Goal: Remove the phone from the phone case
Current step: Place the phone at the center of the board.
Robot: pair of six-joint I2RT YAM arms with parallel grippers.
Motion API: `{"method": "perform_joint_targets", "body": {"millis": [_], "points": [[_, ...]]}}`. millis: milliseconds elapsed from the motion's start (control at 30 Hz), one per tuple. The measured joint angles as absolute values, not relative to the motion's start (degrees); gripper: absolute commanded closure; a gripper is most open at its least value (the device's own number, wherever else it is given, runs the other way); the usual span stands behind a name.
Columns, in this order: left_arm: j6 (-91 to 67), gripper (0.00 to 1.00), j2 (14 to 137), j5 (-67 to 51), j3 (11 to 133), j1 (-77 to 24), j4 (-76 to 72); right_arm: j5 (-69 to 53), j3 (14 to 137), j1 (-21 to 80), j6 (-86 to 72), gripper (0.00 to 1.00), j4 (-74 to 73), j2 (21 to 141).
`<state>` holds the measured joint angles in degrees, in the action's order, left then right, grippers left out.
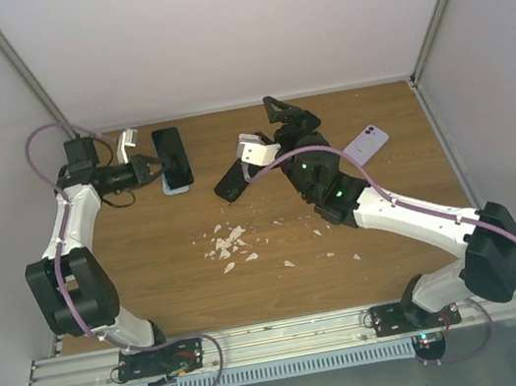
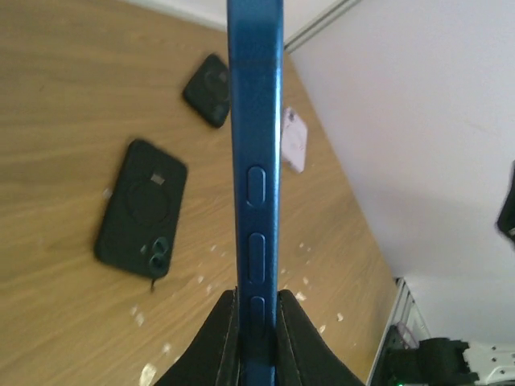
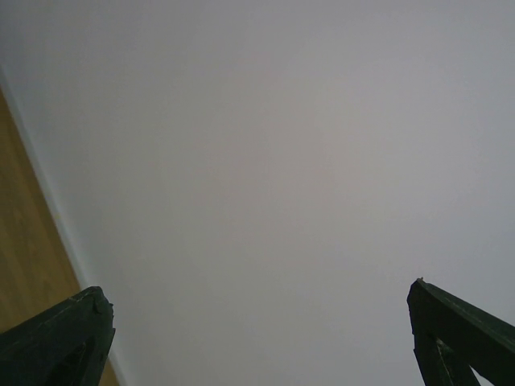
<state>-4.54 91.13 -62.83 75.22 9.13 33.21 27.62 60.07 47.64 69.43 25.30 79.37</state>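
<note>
No text, label, brand, number or sign is legible in any view. The blue-edged slim phone point(image 2: 256, 121), seen edge-on, shows only unmarked side buttons. The black rectangular phone case point(image 2: 141, 211), lying flat on the brown wooden table point(image 2: 56, 96), shows a plain ring and camera openings, with no readable characters

Phone point(image 1: 172, 158): sat over the far-left part of the desk point(image 1: 152, 272), clamped in the left end effector point(image 1: 155, 166). Phone case point(image 1: 228, 180): lay to its right near mid-desk, with a second handset point(image 1: 367, 142) farther right. Scraps point(image 1: 232, 245): lay scattered before the case, toward the arm bases.
</note>
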Motion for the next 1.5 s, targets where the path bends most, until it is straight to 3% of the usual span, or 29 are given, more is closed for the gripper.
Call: {"method": "perform_joint_targets", "body": {"millis": [667, 1200, 1500], "points": [[26.9, 1.00, 99.9, -53.9, 61.5, 15.6, 48.9, 26.9, 65.8, 47.5, 60.1, 0.00, 13.4, 79.8], [25.8, 0.99, 108.9, -53.1, 61.2, 16.8, 51.1, 26.7, 67.2, 47.5, 59.0, 0.01, 11.5, 80.4], [20.9, 0.94, 111.2, -53.0, 62.0, 17.7, 51.3, 26.7, 67.2, 47.5, 59.1, 0.01, 11.4, 80.4]]}}
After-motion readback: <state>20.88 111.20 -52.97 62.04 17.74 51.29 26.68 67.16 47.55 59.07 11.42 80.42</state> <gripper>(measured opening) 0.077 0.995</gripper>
